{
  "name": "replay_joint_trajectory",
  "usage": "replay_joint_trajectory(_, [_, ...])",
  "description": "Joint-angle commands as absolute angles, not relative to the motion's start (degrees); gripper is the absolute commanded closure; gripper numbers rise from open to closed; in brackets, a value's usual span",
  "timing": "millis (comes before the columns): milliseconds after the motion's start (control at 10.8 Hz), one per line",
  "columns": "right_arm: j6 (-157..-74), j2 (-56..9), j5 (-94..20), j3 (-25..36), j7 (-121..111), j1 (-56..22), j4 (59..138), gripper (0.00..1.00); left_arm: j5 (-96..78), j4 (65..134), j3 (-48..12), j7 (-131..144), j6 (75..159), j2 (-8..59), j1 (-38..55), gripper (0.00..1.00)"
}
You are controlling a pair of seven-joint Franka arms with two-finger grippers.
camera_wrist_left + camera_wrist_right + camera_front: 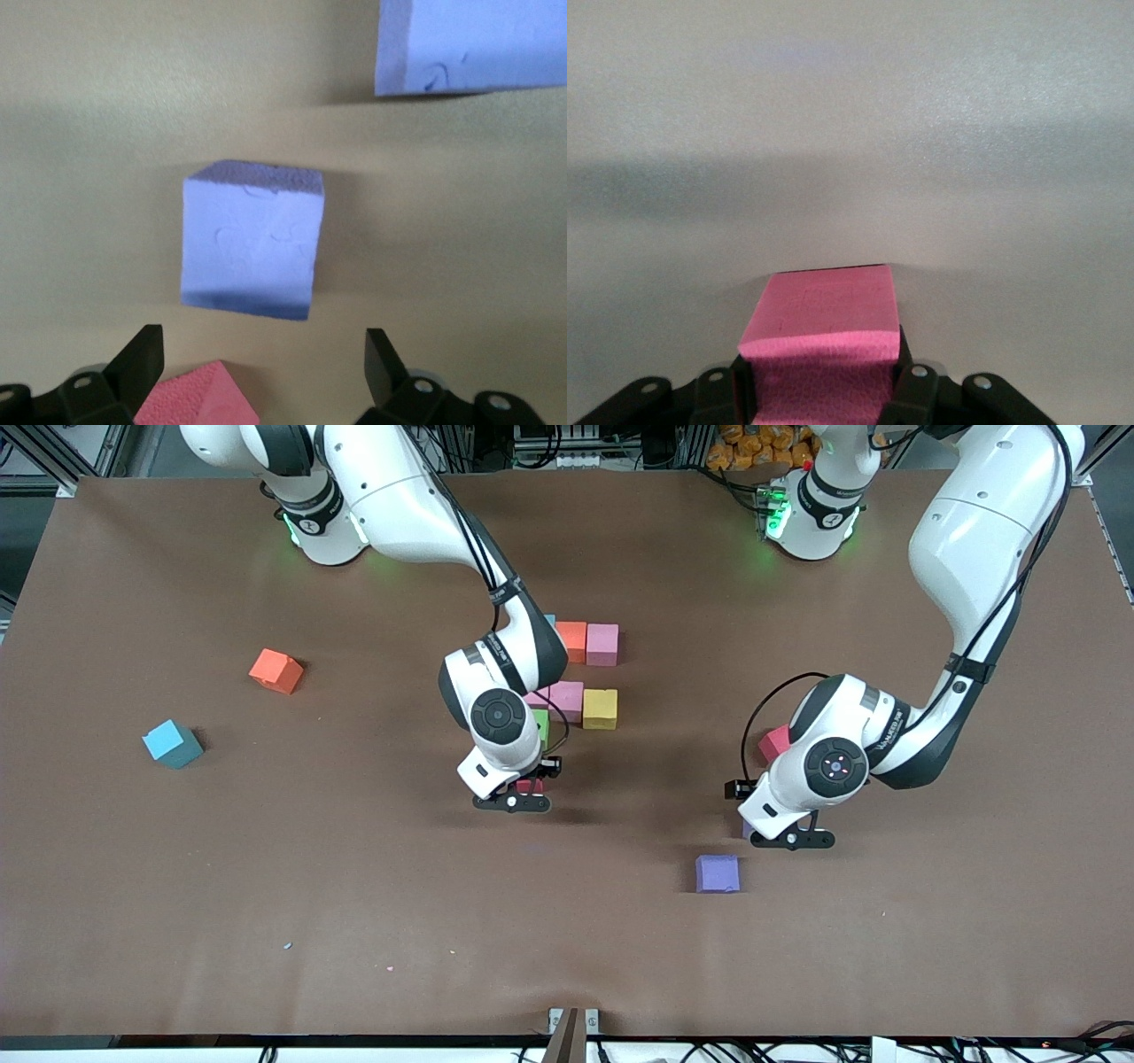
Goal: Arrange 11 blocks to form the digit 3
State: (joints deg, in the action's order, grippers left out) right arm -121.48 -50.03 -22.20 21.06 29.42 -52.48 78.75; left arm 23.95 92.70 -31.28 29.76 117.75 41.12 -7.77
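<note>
mid-build, digit 3 (576,682) only partly laid: orange block (571,640) and pink block (602,644) side by side in the row farthest from the front camera, a sliver of blue block (550,619) showing just past the right arm's wrist, then a second pink block (566,700) and yellow block (600,708) one row nearer, green block (541,726) mostly hidden under the arm. right gripper (512,802) low over the table just on the camera side of the green block, clamped on a red-pink block (821,332) held between the fingers; judged to be the placing step, next cube of the numeral. next move likely calls for squaring this cube to its neighbours, flush and not tilted, before letting go. left gripper (263,354) spread wide and holding nothing, hovering over a purple block (252,239) at the left arm's end; second purple block (718,873) nearer the camera, a red block (775,742) tucked beside the left wrist. pickup there would want the fingers lowered astride the cube. loose orange block (276,670) and blue block (173,744) well apart at the right arm's end. cubes matte foam, equal size, faintly pitted faces, soft edges; purple faces show faint puzzle-like seams. brown table cover (354,886) matte and flat
</note>
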Motion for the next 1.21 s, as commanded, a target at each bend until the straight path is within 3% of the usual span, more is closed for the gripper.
replay_joint_trajectory(0, [-121.55,-49.57,-21.97,20.13,30.5,-51.77,79.88,0.97,25.49,91.06,-31.47,28.04,117.77,42.19,-7.65,0.0])
replay_joint_trajectory(1114, [-122.34,-46.23,-23.82,18.02,30.23,-51.68,84.73,0.94,26.19,87.8,-28.65,21.01,119.26,45.79,-7.12,0.0])
